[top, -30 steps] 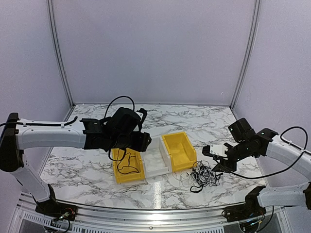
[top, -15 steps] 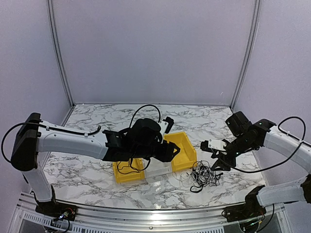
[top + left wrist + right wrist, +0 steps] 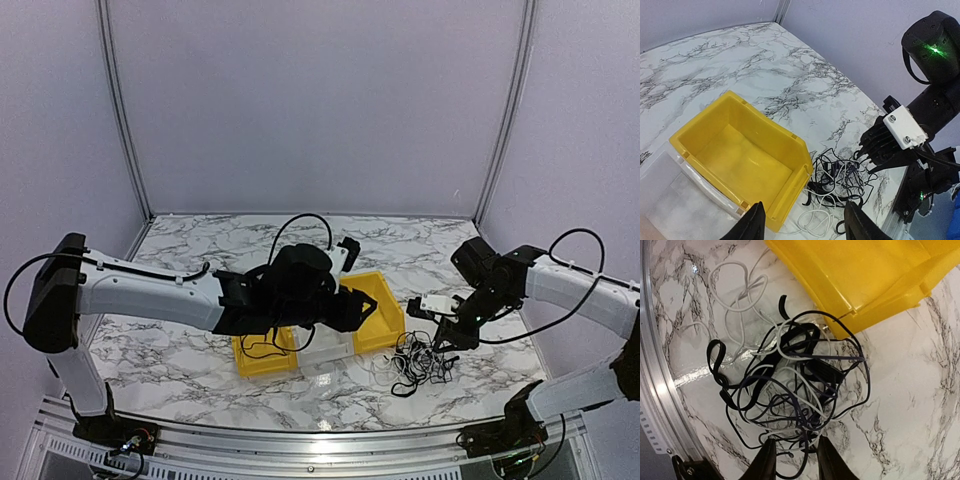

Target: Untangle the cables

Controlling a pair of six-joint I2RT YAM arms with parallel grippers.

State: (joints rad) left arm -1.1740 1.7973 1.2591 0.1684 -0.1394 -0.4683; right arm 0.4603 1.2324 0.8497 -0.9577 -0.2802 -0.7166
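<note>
Thin black cables (image 3: pixel 418 362), knotted together with one pale whitish strand, lie in a loose heap on the white marble-patterned table (image 3: pixel 200 240), directly beneath the right gripper (image 3: pixel 443 335). The right wrist view shows that gripper (image 3: pixel 794 462) pointing straight down at the cables (image 3: pixel 790 375). The near edge of the tangle reaches in between its two fingers (image 3: pixel 766 460), and the bulk spreads out ahead of the fingertips. Its jaws stand part-way apart, with a gap far wider than any strand, and no strand looks pinched. Beyond the heap from this gripper sits a yellow plastic bin (image 3: pixel 865 275). Whether its corner touches the outermost black loop or only lies just beside it, I cannot tell. The whitish strand loops out to the left of the fingers, toward the aluminium rail (image 3: pixel 655 365) at the table's edge.

The left gripper (image 3: pixel 362 305) hangs above a corner of the same bin, jaws spread wide with nothing between them. In its own wrist view the gripper (image 3: pixel 805 225) has the cables straight ahead of the fingertips and apart from them. The right gripper's black fingers (image 3: pixel 872 147) are at the heap's far side. Ahead and to its left lies the yellow bin, with a clear plastic bin (image 3: pixel 670 195) touching that bin's near side. Behind the left gripper, under its arm, a second yellow plastic bin (image 3: pixel 250 362) shows a black strand inside.
</note>
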